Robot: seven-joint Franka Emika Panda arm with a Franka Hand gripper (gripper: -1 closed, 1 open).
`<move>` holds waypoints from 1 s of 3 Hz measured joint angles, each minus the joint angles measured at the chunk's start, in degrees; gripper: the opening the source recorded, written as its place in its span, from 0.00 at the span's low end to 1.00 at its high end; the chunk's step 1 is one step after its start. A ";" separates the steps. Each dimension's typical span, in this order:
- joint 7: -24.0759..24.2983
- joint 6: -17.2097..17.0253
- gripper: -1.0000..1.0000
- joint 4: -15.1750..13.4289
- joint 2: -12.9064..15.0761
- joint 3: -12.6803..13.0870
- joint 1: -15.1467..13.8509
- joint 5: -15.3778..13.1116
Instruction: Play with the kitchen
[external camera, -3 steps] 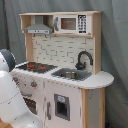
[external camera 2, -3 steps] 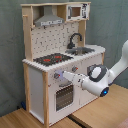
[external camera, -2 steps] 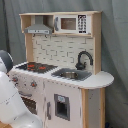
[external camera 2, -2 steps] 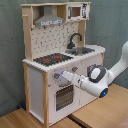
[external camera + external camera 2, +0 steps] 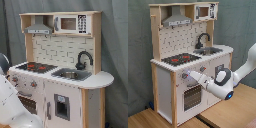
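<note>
**Arm Set Against the Knob Row of the Toy Kitchen**

At the front of the kitchen, in the first exterior view, only a white section of the arm is seen, filling the lower corner on the first exterior view's left and hiding part of the oven door. The gripper itself is not shown from this side. The stovetop, the sink with its black faucet, the grey hood and the microwave are all left uncovered. The counter's rounded end on the first exterior view's right is free of the arm, with grey curtain behind it.

In the second exterior view, the kitchen is seen standing on a wooden tabletop against the curtain. The gripper is brought up to the knobs under the stovetop edge, just above the oven door; contact is judged likely, since a knob is probably meant to be turned. Whether the claw is apart or together cannot be told. The arm is reached in from the second exterior view's right, so open space is left there for pulling back, while the counter overhang is close above the wrist.
</note>
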 joint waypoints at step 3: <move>15.98 3.22 1.00 4.30 -5.09 0.01 -1.80 -0.09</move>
